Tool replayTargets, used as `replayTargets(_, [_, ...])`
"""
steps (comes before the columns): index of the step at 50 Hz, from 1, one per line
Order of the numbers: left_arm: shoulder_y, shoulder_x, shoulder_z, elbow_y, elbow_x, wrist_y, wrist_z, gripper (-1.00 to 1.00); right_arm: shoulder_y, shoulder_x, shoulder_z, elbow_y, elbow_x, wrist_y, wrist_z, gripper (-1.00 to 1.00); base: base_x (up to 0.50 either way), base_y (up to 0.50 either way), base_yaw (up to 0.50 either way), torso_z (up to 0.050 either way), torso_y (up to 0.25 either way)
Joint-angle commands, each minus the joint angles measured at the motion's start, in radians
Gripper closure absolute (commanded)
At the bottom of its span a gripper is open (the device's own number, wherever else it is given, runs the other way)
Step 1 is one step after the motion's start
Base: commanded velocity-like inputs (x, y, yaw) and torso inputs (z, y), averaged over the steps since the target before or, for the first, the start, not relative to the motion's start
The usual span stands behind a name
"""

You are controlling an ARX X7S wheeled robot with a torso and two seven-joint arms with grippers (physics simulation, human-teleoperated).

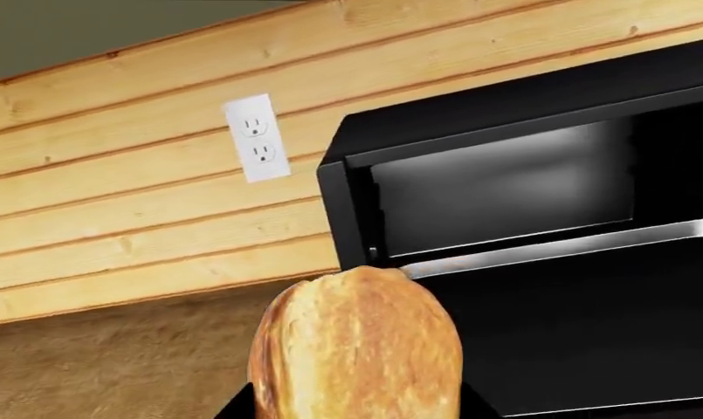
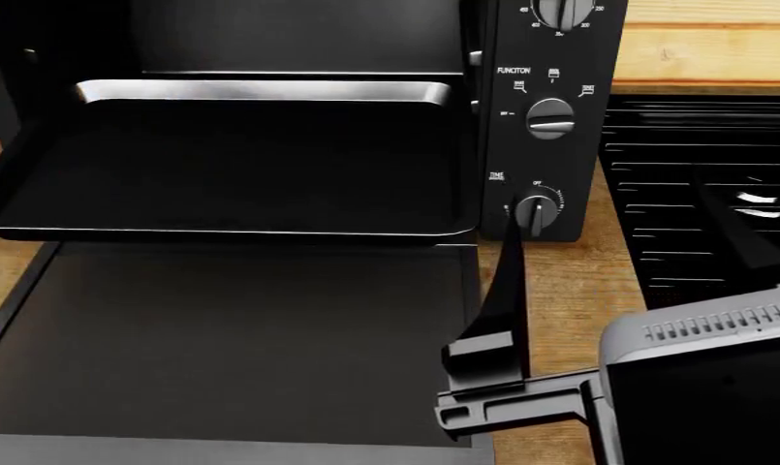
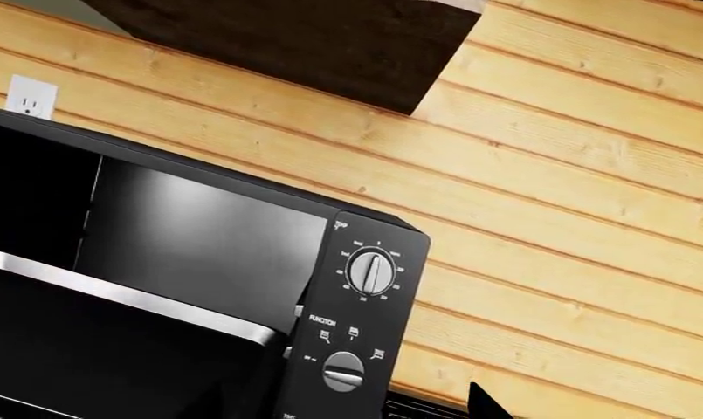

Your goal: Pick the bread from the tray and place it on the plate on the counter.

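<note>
My left gripper [image 1: 357, 403] is shut on the bread [image 1: 357, 340], a golden-brown crusty roll standing upright between the black fingers, held in the air to the side of the toaster oven. The black tray [image 2: 234, 174] sticks out of the oven mouth with nothing on it; its shiny edge also shows in the left wrist view [image 1: 561, 249] and the right wrist view [image 3: 130, 301]. My right gripper [image 2: 493, 329] is open and empty over the counter [image 2: 558, 291], in front of the oven's knobs; both fingertips show. The plate is out of view.
The black toaster oven [image 2: 539, 116] has its door panel [image 2: 222, 329] folded down flat over the counter. A black ridged stovetop [image 2: 700, 194] lies to the right. A wood-plank wall with a white outlet [image 1: 256, 138] stands behind.
</note>
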Motion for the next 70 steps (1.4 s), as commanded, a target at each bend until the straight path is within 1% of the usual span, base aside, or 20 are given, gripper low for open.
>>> replayTargets(1, [0.046, -0.023, -0.05, -0.057, 0.074, 0.02, 0.05, 1.0, -0.004, -0.015, 0.016, 0.01, -0.03, -0.013, -0.017, -1.0, 0.0, 0.0, 0.0, 0.0, 0.0])
replayTargets(7, [0.05, -0.029, -0.051, -0.088, 0.09, 0.021, 0.059, 1.0, 0.005, -0.011, 0.017, 0.004, -0.016, -0.006, -0.008, -1.0, 0.0, 0.0, 0.0, 0.0, 0.0])
replayTargets(15, [-0.032, -0.038, -0.001, -0.151, 0.08, -0.001, 0.047, 1.0, 0.009, -0.01, 0.012, 0.003, -0.013, -0.008, -0.006, -1.0, 0.0, 0.0, 0.0, 0.0, 0.0])
replayTargets(23, [-0.012, -0.07, -0.026, -0.198, 0.105, 0.004, 0.071, 1.0, 0.007, -0.008, 0.008, 0.001, -0.014, -0.012, -0.003, -1.0, 0.0, 0.0, 0.0, 0.0, 0.0])
replayTargets(30, [-0.031, -0.074, -0.012, -0.238, 0.124, -0.002, 0.078, 1.0, 0.014, -0.009, 0.002, 0.0, -0.009, -0.009, 0.002, -1.0, 0.0, 0.0, 0.0, 0.0, 0.0])
replayTargets(33, [-0.076, -0.068, 0.019, -0.259, 0.111, -0.014, 0.058, 1.0, 0.015, -0.009, -0.002, 0.001, -0.011, -0.01, 0.002, -1.0, 0.0, 0.0, 0.0, 0.0, 0.0])
replayTargets(39, [-0.117, -0.064, 0.047, -0.296, 0.137, -0.033, 0.075, 1.0, 0.015, -0.009, -0.006, 0.002, -0.011, -0.012, 0.003, -1.0, 0.0, 0.0, 0.0, 0.0, 0.002])
replayTargets(42, [-0.144, -0.057, 0.067, -0.329, 0.165, -0.049, 0.093, 1.0, 0.017, -0.009, -0.009, 0.002, -0.01, -0.012, 0.003, -1.0, 0.0, 0.0, 0.0, 0.0, 0.0])
replayTargets(44, [-0.148, -0.06, 0.071, -0.357, 0.203, -0.055, 0.128, 1.0, 0.017, -0.007, -0.009, 0.002, -0.01, -0.013, 0.004, -1.0, 0.0, 0.0, 0.0, 0.0, 0.0])
replayTargets(51, [-0.186, -0.053, 0.097, -0.405, 0.234, -0.072, 0.15, 1.0, 0.011, -0.006, -0.016, 0.007, -0.017, -0.02, 0.0, -1.0, 0.0, 0.0, 0.0, 0.0, 0.0])
replayTargets(65, [-0.365, 0.001, 0.191, -0.521, 0.271, -0.152, 0.148, 1.0, 0.002, -0.004, -0.026, 0.007, -0.026, -0.031, -0.001, -1.0, 0.0, 0.0, 0.0, 0.0, 0.0])
replayTargets(66, [-0.376, -0.001, 0.202, -0.535, 0.314, -0.156, 0.192, 1.0, 0.001, -0.004, -0.027, 0.007, -0.027, -0.032, -0.001, -1.0, 0.0, 0.0, 0.0, 0.0, 0.0])
replayTargets(67, [-0.389, 0.005, 0.212, -0.547, 0.333, -0.159, 0.21, 1.0, -0.001, -0.004, -0.028, 0.008, -0.029, -0.034, -0.002, -1.0, 0.0, 0.0, 0.0, 0.0, 0.0])
replayTargets(70, [-0.436, 0.029, 0.242, -0.585, 0.37, -0.176, 0.221, 1.0, -0.001, -0.003, -0.029, 0.008, -0.027, -0.034, -0.001, -1.0, 0.0, 0.0, 0.0, 0.0, 0.0])
